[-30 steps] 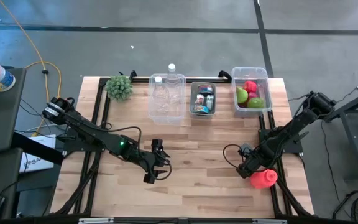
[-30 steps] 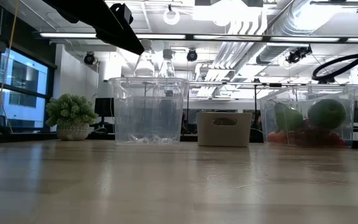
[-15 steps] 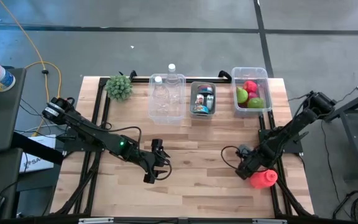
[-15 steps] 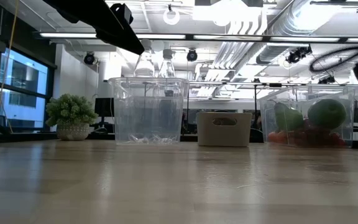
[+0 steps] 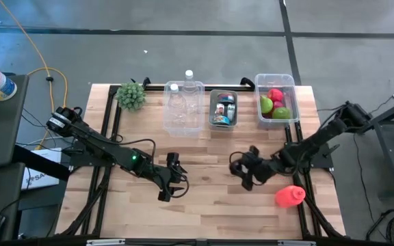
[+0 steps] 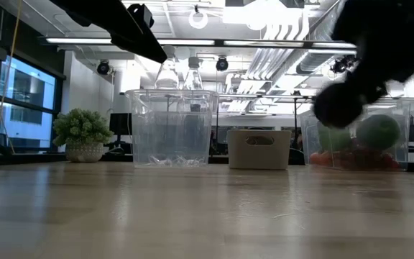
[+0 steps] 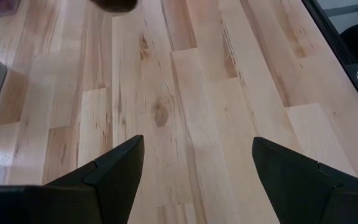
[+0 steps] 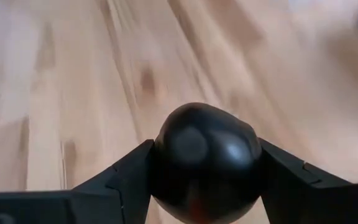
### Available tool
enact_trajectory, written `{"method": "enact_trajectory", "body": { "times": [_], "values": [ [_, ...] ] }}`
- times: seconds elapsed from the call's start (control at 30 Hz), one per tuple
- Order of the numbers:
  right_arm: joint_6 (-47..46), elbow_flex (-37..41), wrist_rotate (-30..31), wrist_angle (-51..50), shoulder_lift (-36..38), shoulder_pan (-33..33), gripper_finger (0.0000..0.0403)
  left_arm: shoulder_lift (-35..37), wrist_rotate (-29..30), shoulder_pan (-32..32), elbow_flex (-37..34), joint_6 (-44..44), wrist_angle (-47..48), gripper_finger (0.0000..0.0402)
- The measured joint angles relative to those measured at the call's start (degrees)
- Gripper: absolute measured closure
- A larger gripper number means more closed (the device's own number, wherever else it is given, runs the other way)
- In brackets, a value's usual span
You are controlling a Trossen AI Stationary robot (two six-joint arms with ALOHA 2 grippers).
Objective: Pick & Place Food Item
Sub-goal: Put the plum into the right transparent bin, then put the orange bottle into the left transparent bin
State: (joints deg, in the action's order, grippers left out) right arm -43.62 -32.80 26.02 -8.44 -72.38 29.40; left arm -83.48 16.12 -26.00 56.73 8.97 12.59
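The right gripper point(image 5: 246, 173), jaws clamped on a dark round food item point(image 8: 205, 162), is swinging away from the red bottle point(image 5: 289, 196); left gripper point(image 5: 172, 185) waiting, jaws apart.

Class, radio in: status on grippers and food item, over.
Left gripper open, waiting mid-table. Right gripper shut on dark round item. Red item lies apart, near edge.

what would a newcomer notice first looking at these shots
Probably the right gripper, out over the middle of the table with its fingers clamped on a round dark object, likely a food item. Next, the red item lying alone near the table's front right corner, then the clear bin of red and green fruit at back right.
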Motion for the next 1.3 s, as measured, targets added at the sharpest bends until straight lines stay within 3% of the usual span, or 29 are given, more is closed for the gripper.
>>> {"method": "enact_trajectory", "body": {
  "times": [0.1,0.27,0.5,0.7,0.9,1.07,1.3],
  "values": [
    [11.60,-0.37,1.72,5.15,0.06,-2.67,0.0181,0.00,0.00,-0.20,0.00,0.31,-0.11,0.0113],
    [23.65,-4.84,4.15,2.80,3.40,-6.14,0.0184,0.00,-0.07,-0.20,0.00,1.32,-0.25,0.0113],
    [31.63,-15.12,9.42,-14.95,12.49,-8.47,0.0179,0.00,-0.07,-0.20,-0.02,1.55,-0.23,0.0113],
    [28.94,-20.28,22.79,-32.54,21.21,-10.80,0.0178,0.00,-0.07,-0.18,-0.02,2.12,-0.19,0.0113],
    [21.70,-20.28,28.25,-43.76,26.79,-21.61,0.0176,0.00,-0.07,-0.17,-0.02,2.21,-0.19,0.0113],
    [21.32,-20.28,27.63,-44.36,28.04,-32.87,0.0144,0.00,-0.10,-0.23,-0.02,2.39,-0.19,0.0113],
    [22.43,-19.65,20.50,-45.59,26.66,-45.49,0.0051,0.00,-2.40,-1.00,-0.02,3.02,-0.19,0.0113]
  ]
}}
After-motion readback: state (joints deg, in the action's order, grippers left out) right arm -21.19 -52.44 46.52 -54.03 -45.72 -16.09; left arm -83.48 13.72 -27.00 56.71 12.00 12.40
